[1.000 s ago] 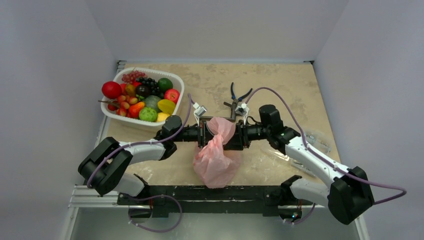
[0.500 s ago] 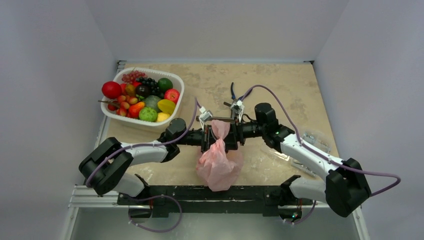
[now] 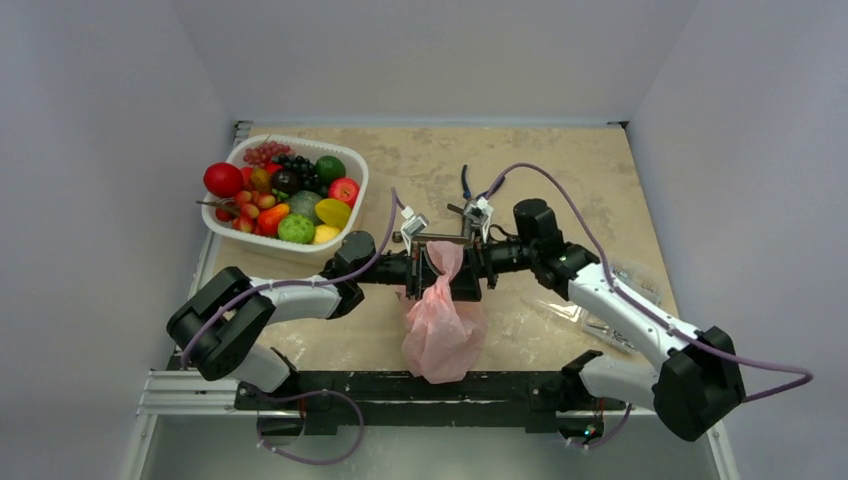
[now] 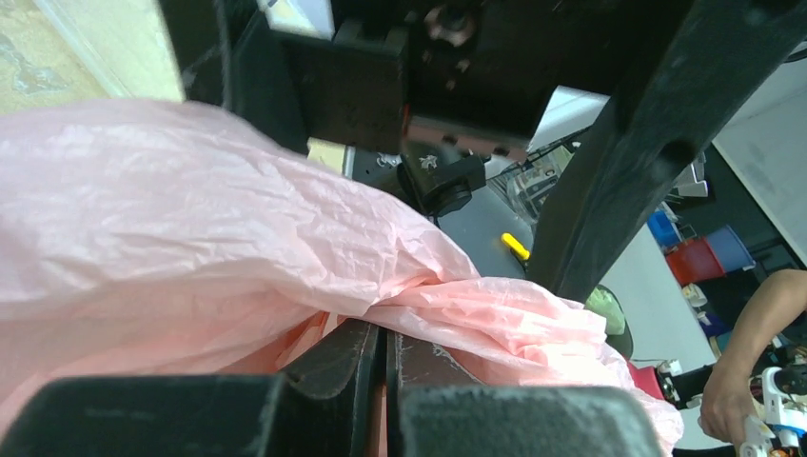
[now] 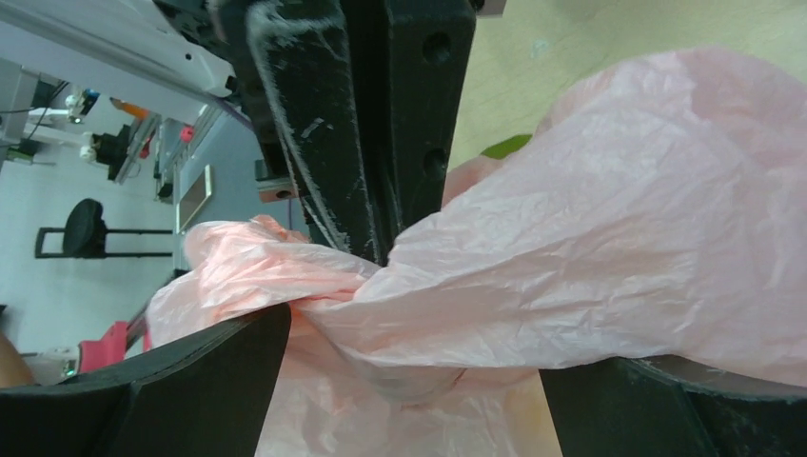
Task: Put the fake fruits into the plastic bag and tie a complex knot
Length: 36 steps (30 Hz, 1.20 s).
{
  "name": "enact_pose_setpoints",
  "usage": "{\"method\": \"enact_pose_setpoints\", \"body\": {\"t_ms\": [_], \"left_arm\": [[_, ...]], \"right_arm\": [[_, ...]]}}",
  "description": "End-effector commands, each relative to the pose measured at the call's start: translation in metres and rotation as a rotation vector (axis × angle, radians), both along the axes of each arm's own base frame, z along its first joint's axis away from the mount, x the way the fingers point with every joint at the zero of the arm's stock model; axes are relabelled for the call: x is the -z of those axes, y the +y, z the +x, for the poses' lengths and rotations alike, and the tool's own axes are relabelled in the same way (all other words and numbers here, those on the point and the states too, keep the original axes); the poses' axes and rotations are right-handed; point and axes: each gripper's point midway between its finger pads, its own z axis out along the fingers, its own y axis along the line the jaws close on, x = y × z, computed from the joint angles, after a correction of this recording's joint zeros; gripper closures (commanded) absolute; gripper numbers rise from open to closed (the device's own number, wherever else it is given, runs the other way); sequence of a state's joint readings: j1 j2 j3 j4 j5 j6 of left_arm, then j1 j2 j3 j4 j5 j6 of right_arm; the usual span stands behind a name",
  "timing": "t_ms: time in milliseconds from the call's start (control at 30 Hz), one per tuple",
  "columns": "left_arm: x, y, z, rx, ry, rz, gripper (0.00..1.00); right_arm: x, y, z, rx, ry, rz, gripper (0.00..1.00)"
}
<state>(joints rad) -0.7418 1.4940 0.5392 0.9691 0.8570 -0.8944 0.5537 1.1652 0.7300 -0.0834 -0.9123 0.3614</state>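
Bag: the pink bag [image 3: 440, 335] sagged at the near edge of the table [image 3: 560, 170], midway between my two arms. Its bulged belly was nearest me. I could not tell whether it rested on the table or hung.
Handling: I judged the film thin, soft and crinkly, light and likely to slip. It would bunch or tear rather than hold a shape.
Hold: I judged the gathered neck above the belly the best place to grip, pinched firmly where the film is thickest.
Axis: the long axis ran from the belly near me to the neck farther off, and the neck end pointed away from me.
Left gripper: my left gripper [image 4: 384, 335] had its fingers pressed together, pinching a fold of film at the neck.
Right gripper: my right gripper [image 5: 404, 328] faced the left one, fingers spread, with film passing loose between them.
Knot: I saw twisted film at the neck but could not make out a finished knot.
Fruits: most fruits [image 3: 290, 195] sat heaped in the white basket [image 3: 355, 178], well apart at the far left. The bag's contents were hidden.
Pliers: blue-handled pliers [image 3: 468, 183] lay just beyond the grippers.
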Motion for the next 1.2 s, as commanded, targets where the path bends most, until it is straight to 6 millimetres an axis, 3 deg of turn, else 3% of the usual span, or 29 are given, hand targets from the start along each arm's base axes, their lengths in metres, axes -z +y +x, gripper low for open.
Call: {"method": "enact_pose_setpoints", "body": {"t_ms": [0,167,200,333,400,600,733,867,1167], "left_arm": [[-0.017,0.001,0.004,-0.012,-0.089,-0.045,1.00],[-0.016,-0.001,0.005,-0.005,-0.087,-0.048,1.00],[-0.017,-0.001,0.005,-0.004,-0.088,-0.049,1.00],[-0.019,-0.001,0.005,-0.005,-0.092,-0.053,1.00],[-0.020,-0.001,0.005,-0.003,-0.092,-0.054,1.00],[-0.022,0.000,0.004,0.002,-0.101,-0.059,1.00],[-0.021,0.000,0.002,0.014,-0.104,-0.060,1.00],[-0.022,-0.002,0.001,0.019,-0.105,-0.063,1.00],[-0.026,-0.008,-0.004,0.049,-0.120,-0.077,1.00]], "right_arm": [[-0.032,-0.021,-0.007,-0.064,-0.112,-0.032,0.01],[-0.037,-0.047,0.000,-0.020,-0.063,-0.063,0.02],[-0.034,-0.051,-0.001,-0.027,-0.064,-0.075,0.07],[-0.026,-0.055,-0.008,-0.017,-0.005,-0.087,0.56],[-0.024,-0.054,-0.009,0.006,0.009,-0.076,0.69],[-0.010,-0.055,-0.006,0.053,0.018,-0.086,0.76],[-0.012,-0.046,0.012,0.092,0.008,-0.036,0.79],[-0.016,-0.031,0.014,0.077,0.005,0.021,0.79],[-0.036,-0.007,0.011,0.042,-0.007,0.110,0.67]]}}
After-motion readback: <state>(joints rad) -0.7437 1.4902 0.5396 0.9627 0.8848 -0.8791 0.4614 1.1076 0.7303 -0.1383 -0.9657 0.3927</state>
